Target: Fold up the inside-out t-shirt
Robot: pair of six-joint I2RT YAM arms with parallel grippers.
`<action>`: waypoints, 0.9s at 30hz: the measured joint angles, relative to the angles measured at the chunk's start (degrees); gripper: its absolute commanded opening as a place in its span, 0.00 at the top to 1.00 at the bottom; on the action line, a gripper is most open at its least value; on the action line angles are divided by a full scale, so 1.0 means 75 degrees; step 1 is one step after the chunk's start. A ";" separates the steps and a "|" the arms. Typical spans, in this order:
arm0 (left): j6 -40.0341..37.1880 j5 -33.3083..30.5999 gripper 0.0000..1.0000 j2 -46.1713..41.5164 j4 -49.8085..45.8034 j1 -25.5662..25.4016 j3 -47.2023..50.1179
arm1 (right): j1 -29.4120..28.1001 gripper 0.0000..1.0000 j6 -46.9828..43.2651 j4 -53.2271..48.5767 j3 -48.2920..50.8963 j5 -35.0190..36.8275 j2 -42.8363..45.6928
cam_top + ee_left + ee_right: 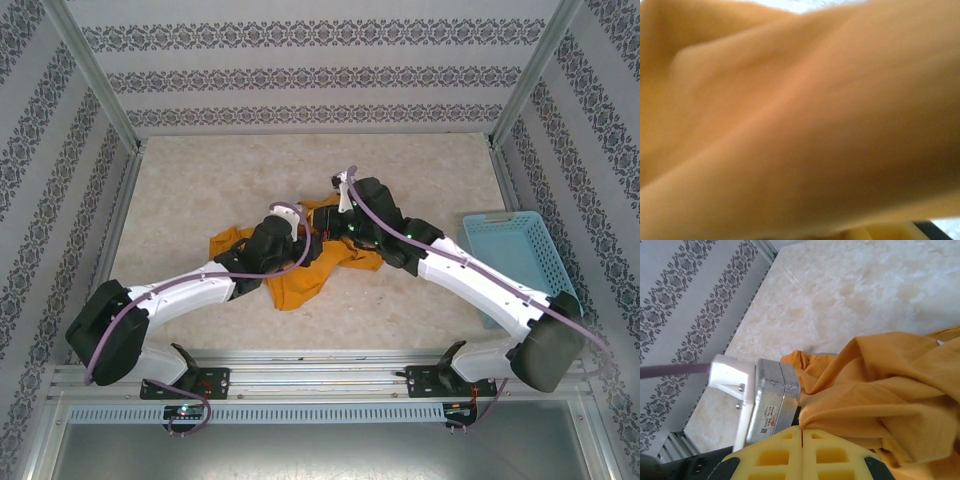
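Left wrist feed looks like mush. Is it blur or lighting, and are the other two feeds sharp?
Left wrist: blur, the t-shirt sits close to the lens, out of focus, darker toward the lower right. Right wrist: sharp cloth folds and table, no glare. Top external: sharp, evenly lit, faint shadows.

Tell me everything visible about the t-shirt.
The t-shirt is mustard-orange, of soft, thin, matte cloth with no print showing. It lies crumpled in a heap near the middle of the marbled table, with deep folds and one flap pointing toward the near edge. The right claw is shut with cloth bunched at its tips. The left claw reaches into the heap, its jaws hidden. The shirt lies apart from the blue basket.
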State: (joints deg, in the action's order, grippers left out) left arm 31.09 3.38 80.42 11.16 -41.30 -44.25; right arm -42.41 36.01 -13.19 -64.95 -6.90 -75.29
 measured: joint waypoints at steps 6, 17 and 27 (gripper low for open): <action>0.0003 -0.0079 0.77 0.0000 0.0458 0.0000 0.0877 | 0.0443 1.00 0.0221 0.0029 0.0114 -0.0006 0.0443; 0.0000 0.0128 1.00 -0.0009 0.0775 0.0006 0.1087 | 0.0877 0.87 0.0271 -0.0006 0.0210 -0.0009 0.0449; -0.0012 0.0807 1.00 -0.0332 0.1087 0.0006 0.0915 | 0.0819 0.49 -0.0111 -0.0041 0.1128 -0.0006 0.0557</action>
State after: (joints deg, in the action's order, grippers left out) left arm 31.00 9.43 77.93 19.31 -41.25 -37.39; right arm -36.27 35.18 -13.50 -56.49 -6.94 -71.11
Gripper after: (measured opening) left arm 0.048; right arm 0.511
